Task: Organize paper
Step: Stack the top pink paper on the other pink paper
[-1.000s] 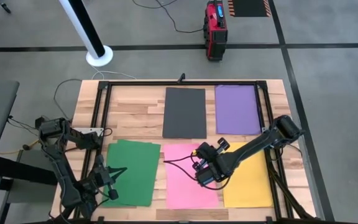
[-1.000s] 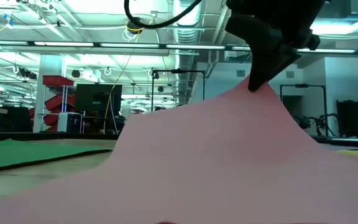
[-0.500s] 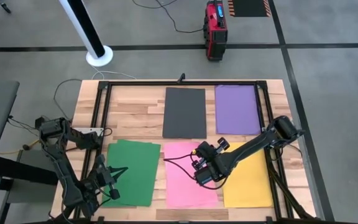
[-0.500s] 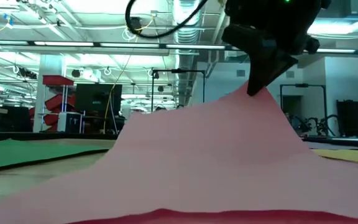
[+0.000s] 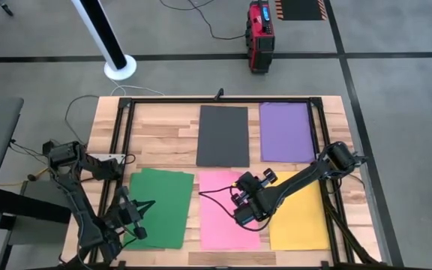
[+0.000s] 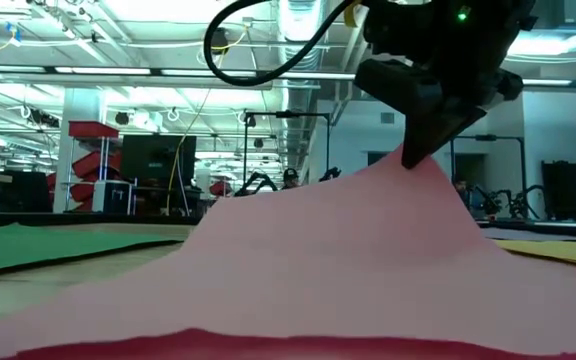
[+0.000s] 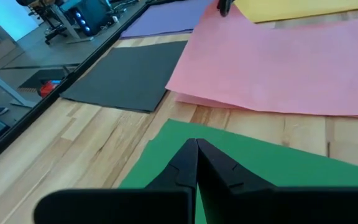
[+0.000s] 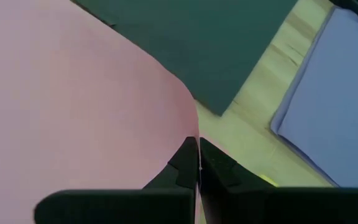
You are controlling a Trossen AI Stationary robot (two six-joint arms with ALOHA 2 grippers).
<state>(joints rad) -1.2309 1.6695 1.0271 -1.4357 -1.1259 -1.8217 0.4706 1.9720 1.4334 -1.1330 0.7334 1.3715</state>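
Note:
Five piles of paper lie on the wooden table. Dark grey (image 5: 223, 135) and purple (image 5: 286, 131) are at the far side; green (image 5: 163, 214), pink (image 5: 217, 217) and yellow (image 5: 302, 221) are at the near side. My right gripper (image 5: 247, 217) is shut on the pink sheet's far right corner, which stands raised in a peak (image 6: 408, 165). My left gripper (image 5: 150, 202) is shut, its tips (image 7: 196, 143) over the flat green sheet (image 7: 278, 180). Whether they touch the green sheet, I cannot tell. My right gripper pinches the pink sheet's far right corner between its two fingertips. The fingers come from above, slanting down. That corner is lifted clear, and the sheet slopes from the tips down to the table on its left side.
A black metal frame (image 5: 118, 135) runs round the tabletop, and cables trail from both arms. The yellow sheet lies right beside the lifted pink corner. Bare wood shows at the far left (image 5: 160, 135). A red device (image 5: 260, 34) and a white pole base (image 5: 119, 67) stand on the floor beyond.
My right gripper has gone slightly toward the table's left with the pink sheet's corner, still shut on it. The pink sheet's near edge has risen a little off the table, with a dark band now showing under it in the low view.

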